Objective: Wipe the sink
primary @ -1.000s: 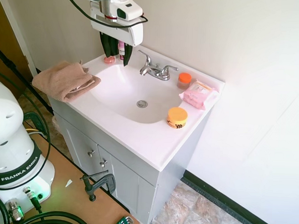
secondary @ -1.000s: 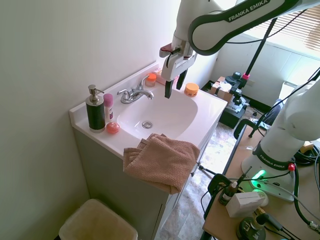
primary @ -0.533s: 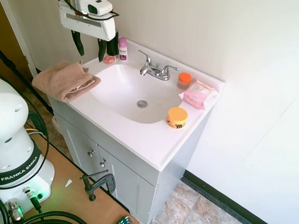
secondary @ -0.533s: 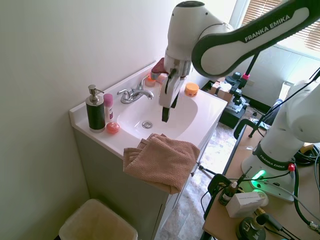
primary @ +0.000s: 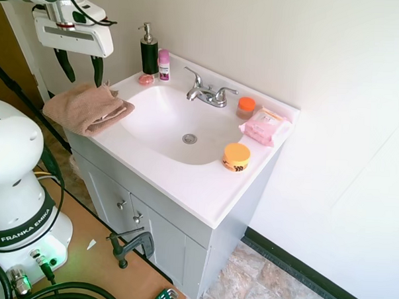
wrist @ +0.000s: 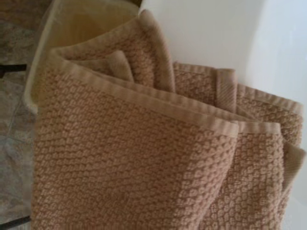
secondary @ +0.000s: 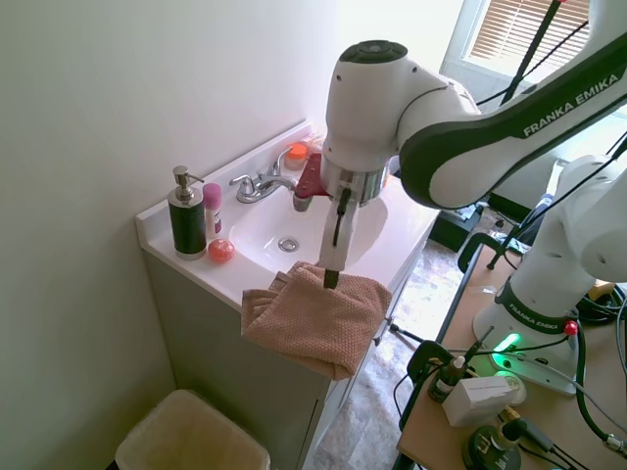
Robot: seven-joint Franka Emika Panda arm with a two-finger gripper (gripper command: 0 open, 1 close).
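"FRANKA EMIKA" stands on the arm's base [primary: 13,237] and its white link [secondary: 563,54]

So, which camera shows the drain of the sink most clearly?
The first exterior view shows the drain best: it looks down into the sink and nothing covers it. The second exterior view shows the drain too, but smaller and at a flatter angle, close to the arm. The wrist view shows the towel, not the drain.

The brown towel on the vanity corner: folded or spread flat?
Folded. The towel lies bunched in layers, hems stacked in the wrist view, one part hanging over the vanity top's edge.
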